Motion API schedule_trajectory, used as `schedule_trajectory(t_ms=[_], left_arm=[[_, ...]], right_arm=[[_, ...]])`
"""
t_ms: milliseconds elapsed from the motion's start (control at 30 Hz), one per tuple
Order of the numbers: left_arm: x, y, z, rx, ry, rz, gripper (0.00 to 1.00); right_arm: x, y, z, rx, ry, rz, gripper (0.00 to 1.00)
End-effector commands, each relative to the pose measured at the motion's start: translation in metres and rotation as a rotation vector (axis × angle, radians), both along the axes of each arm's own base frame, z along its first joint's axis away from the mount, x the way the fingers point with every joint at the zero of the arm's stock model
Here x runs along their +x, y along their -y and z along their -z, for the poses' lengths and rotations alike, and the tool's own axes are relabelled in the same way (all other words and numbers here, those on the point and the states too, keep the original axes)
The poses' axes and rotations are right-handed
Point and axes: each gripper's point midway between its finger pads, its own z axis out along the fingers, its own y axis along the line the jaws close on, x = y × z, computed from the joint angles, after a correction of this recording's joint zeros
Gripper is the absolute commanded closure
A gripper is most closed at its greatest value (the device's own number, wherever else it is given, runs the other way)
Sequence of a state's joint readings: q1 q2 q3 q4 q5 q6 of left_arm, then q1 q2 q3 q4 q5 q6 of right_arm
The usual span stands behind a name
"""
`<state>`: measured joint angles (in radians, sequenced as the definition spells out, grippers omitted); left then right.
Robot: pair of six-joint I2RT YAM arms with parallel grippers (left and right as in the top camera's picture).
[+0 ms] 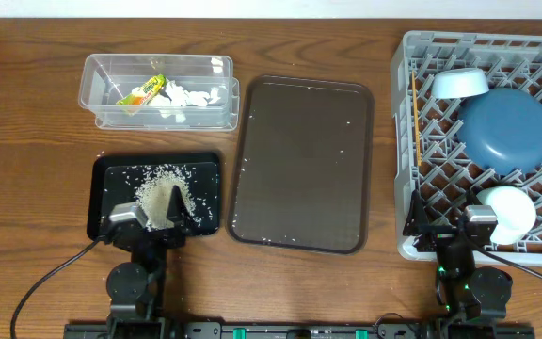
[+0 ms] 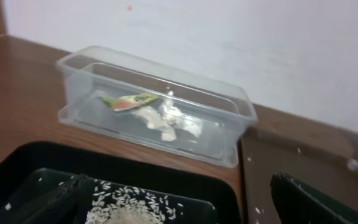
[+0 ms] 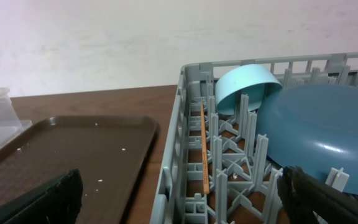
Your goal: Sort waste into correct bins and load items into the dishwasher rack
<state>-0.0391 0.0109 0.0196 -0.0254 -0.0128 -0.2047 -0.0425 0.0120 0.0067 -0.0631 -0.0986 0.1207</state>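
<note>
You're at a lab-style test bench dressed as a kitchen clean-up station. There is a bare wood-grain table (image 1: 26, 113) against a plain white wall (image 3: 104, 43). A large square grey plastic dishwasher rack (image 1: 405, 141) stands directly on the tabletop. The left arm's black base (image 1: 128, 282) and the right arm's black base (image 1: 473, 294) sit at its front edge.

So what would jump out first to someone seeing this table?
The big grey rack on the right, holding a dark blue plate and light blue bowl. Then the rice pile in the black tray at front left, and the bright wrapper in the clear container behind it.
</note>
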Motion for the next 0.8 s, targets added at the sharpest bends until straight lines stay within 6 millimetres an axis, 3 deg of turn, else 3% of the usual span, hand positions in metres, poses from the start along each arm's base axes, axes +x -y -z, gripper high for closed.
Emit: schedule_trajectory(t_ms=[0,233,767], left_arm=[[-0.0013,0.0076,0.0169,0.115,-0.054,0.047,0.06],[-0.0014,0.0082,0.0175,0.211,-0.057,0.062,0.07],[-0.0013,0.0081,0.0178,0.209,-0.059,0.062,0.07]], right_arm=[[-0.0003,0.002,0.0001,-0.013,0.002,0.005,0.01],[-0.0003,0.0019,0.0001,-0.013,0.002,0.005,0.01],[-0.0003,0.0019,0.0001,-0.013,0.002,0.005,0.01]])
